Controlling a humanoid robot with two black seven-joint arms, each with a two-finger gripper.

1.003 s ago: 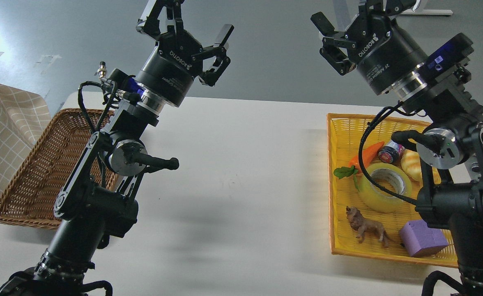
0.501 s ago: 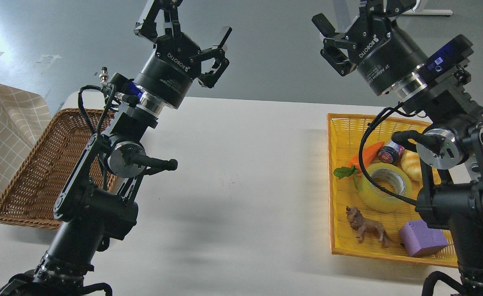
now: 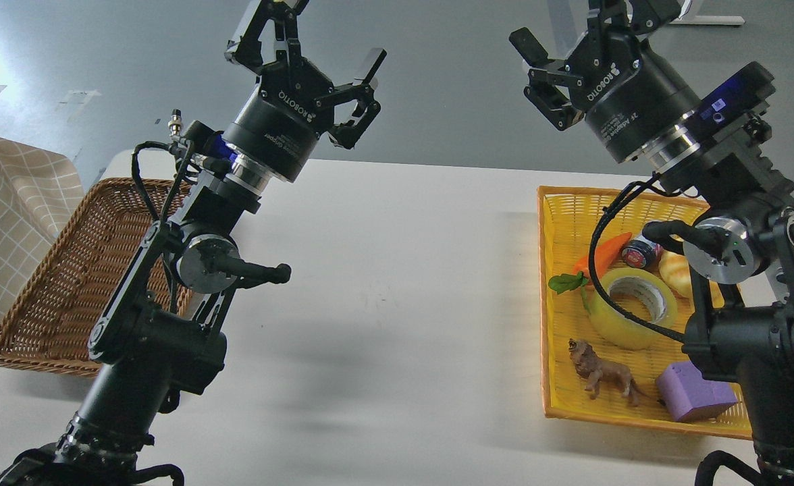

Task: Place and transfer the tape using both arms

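Fingers spread wide and empty on both the left gripper [image 3: 316, 50] and right gripper [image 3: 576, 30], high above the tabletop [image 3: 397, 283], leave the tape [image 3: 630, 307] in the yellow basket [image 3: 553, 223], where crowding toys and a cable could spoil a grasp.

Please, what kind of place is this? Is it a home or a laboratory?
Probably a robotics lab or test room, not a home: a plain white table on a bare grey floor, with toy-like props in a yellow basket and an empty wicker basket.
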